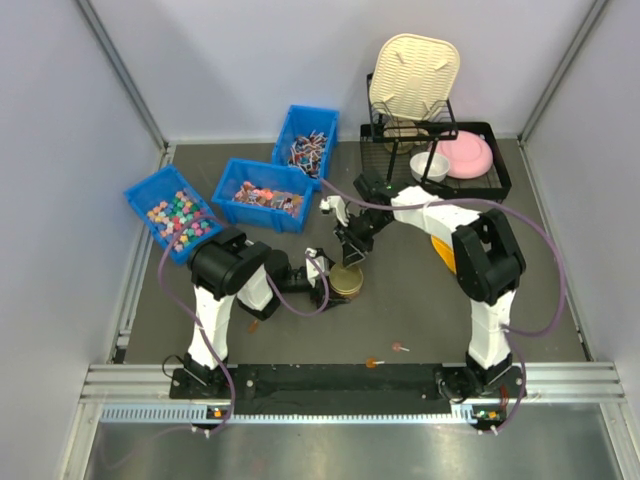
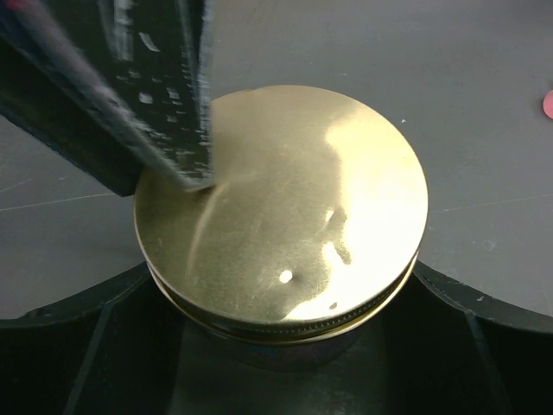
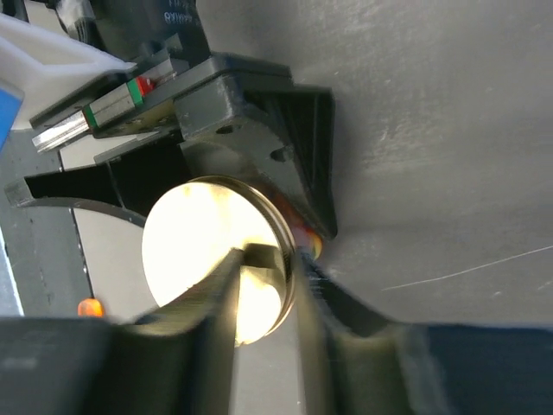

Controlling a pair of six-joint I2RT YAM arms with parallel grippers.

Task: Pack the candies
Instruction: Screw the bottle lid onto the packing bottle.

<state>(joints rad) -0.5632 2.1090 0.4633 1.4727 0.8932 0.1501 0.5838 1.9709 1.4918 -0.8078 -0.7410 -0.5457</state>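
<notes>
A glass jar with a gold lid (image 1: pixel 347 281) (image 2: pixel 285 207) (image 3: pixel 203 251) stands mid-table. My left gripper (image 1: pixel 324 287) (image 2: pixel 281 290) is clamped round the jar body just under the lid. From above, my right gripper (image 1: pixel 350 258) (image 3: pixel 281 259) pinches the lid's rim, one finger (image 2: pixel 160 104) on the lid face and the other outside the edge. Red and orange candies (image 3: pixel 308 239) show through the glass below the lid. More candies (image 1: pixel 262 196) fill the middle blue bin.
A blue bin of pastel cubes (image 1: pixel 176 216) sits at the left and one of stick sweets (image 1: pixel 308 150) behind. A black rack (image 1: pixel 500 160) at the back right holds a pink plate and white bowl. A yellow scoop (image 1: pixel 444 255) lies under my right arm. Loose sweets (image 1: pixel 400 348) lie near the front.
</notes>
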